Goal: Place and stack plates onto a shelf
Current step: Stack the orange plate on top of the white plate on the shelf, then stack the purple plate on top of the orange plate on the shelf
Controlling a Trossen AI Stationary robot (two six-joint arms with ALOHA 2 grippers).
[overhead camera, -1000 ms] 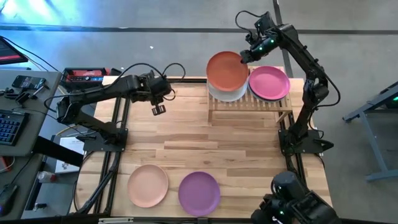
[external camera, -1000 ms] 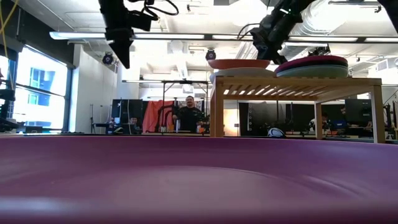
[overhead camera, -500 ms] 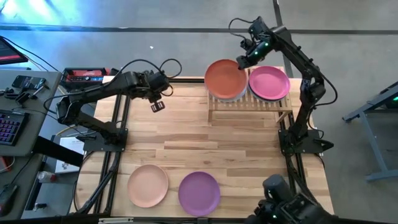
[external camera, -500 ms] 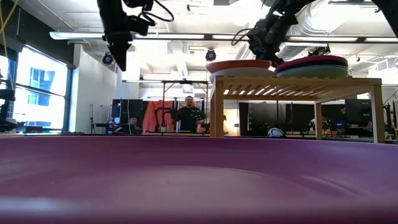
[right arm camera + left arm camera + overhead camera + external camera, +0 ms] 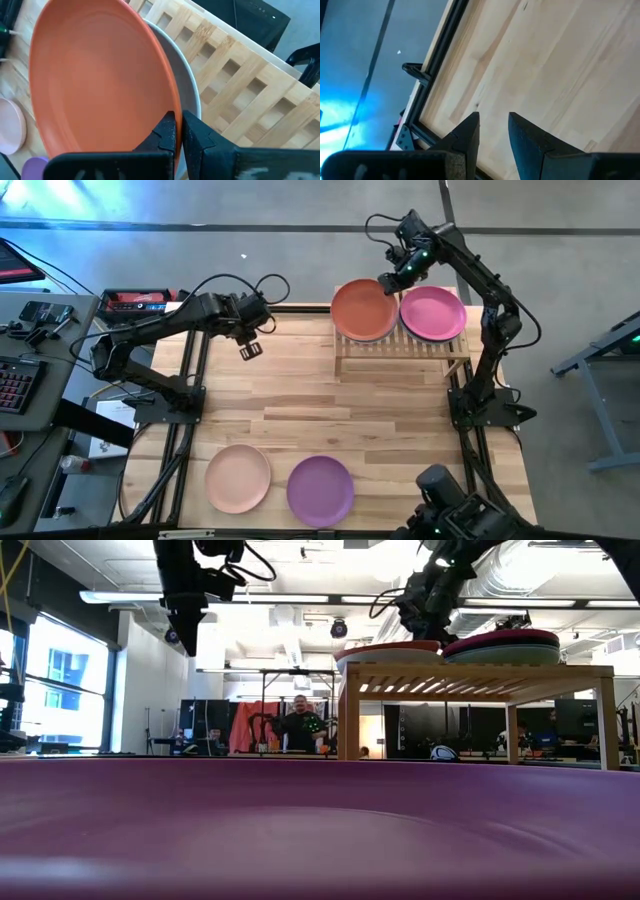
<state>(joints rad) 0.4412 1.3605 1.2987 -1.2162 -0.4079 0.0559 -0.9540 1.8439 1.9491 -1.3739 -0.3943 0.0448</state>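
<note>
the right arm is reaching up and over the far edge of the shelf, its elbow bent high, and the right tool is pinching the rim of the orange-red plate – its fingers are pressed onto the edge. that plate is lying on a pale plate on the shelf's left half, just beside the magenta plate on the right half. the left arm is stretching across the table near its far left side, and the left tool is hanging above bare wood with its fingers slightly apart, gripping nothing. the peach plate and purple plate are lying side by side at the near edge.
</note>
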